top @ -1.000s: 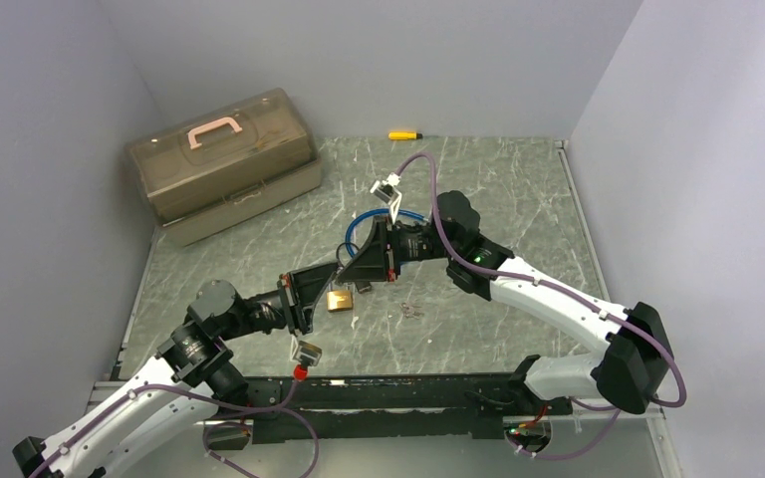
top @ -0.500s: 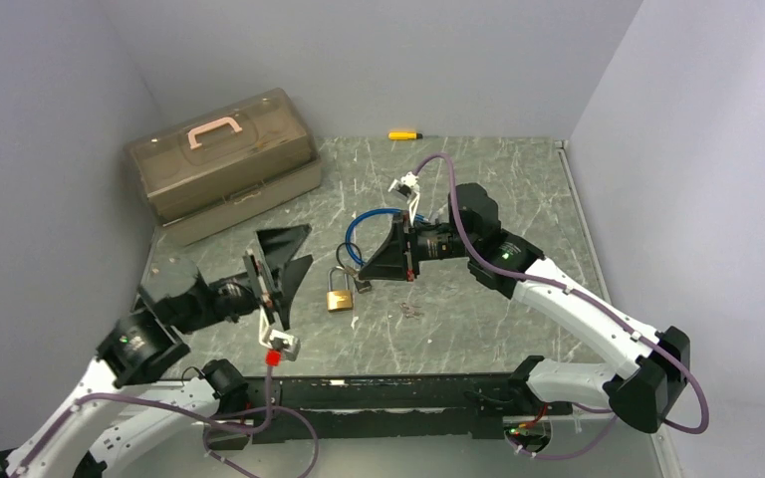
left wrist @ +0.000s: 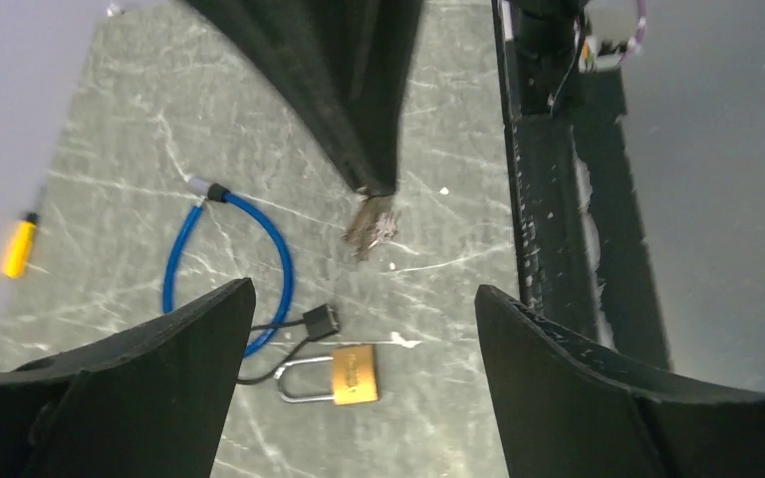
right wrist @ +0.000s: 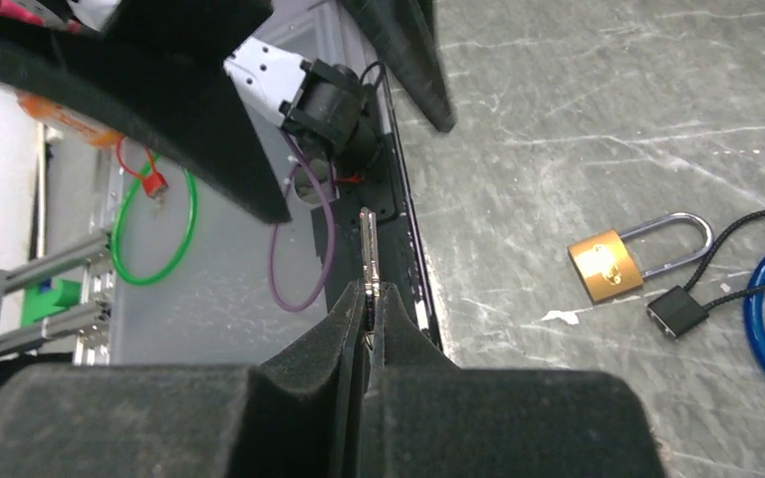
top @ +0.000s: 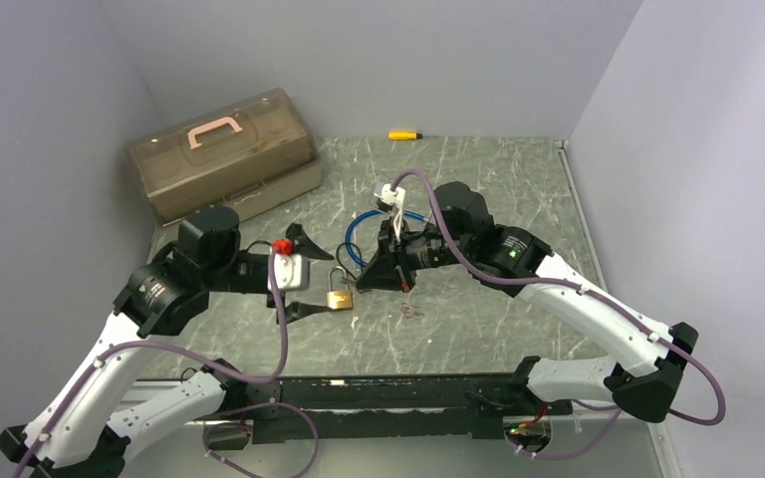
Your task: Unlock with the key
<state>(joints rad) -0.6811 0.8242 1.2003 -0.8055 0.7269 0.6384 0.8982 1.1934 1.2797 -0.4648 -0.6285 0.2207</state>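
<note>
Pinching key (right wrist: 367,244), right tool (right wrist: 369,299) near padlock (right wrist: 608,264)

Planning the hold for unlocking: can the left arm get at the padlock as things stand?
Probably yes. The left gripper is open, and the padlock lies flat on the table just ahead of it, uncovered. The right gripper, shut on the key, is clear of it; only the blue cable and the black cord with its block lie close.

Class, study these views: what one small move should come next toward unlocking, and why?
Probably bring the open left tool to the right one and close on the key to take it over. The padlock lies flat on the table, untouched, while the right tool pinches the key, blade pointing outward; the key likely needs a new hold before insertion.
</note>
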